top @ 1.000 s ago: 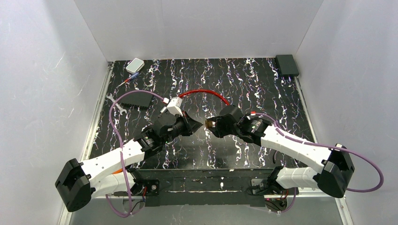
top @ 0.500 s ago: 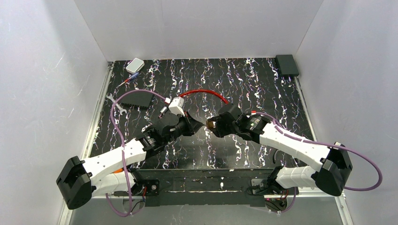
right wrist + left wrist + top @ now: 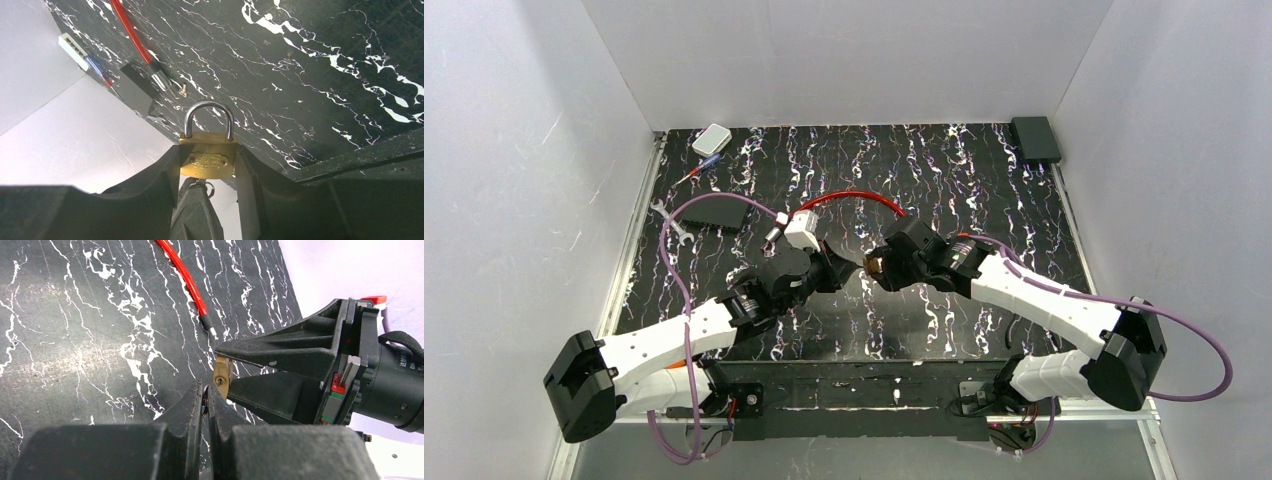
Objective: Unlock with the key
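A brass padlock (image 3: 208,157) with a steel shackle (image 3: 208,116) sits clamped between the fingers of my right gripper (image 3: 207,160), held above the black marbled table. It shows as a small gold spot in the top view (image 3: 875,265) and in the left wrist view (image 3: 221,377). My left gripper (image 3: 205,396) is shut on the key (image 3: 204,405), only a thin edge of which shows between the fingertips. The key tip sits at the keyhole on the padlock's underside. In the right wrist view the left fingers (image 3: 197,210) and the key ring (image 3: 209,189) reach up under the padlock. The shackle is closed.
A red cable (image 3: 849,200) lies on the table behind the grippers, its metal plug (image 3: 208,328) near the padlock. A white box (image 3: 711,139), a screwdriver (image 3: 694,172), a wrench (image 3: 670,221) and a black block (image 3: 717,213) lie at the left rear. A dark box (image 3: 1035,138) sits at the right rear corner.
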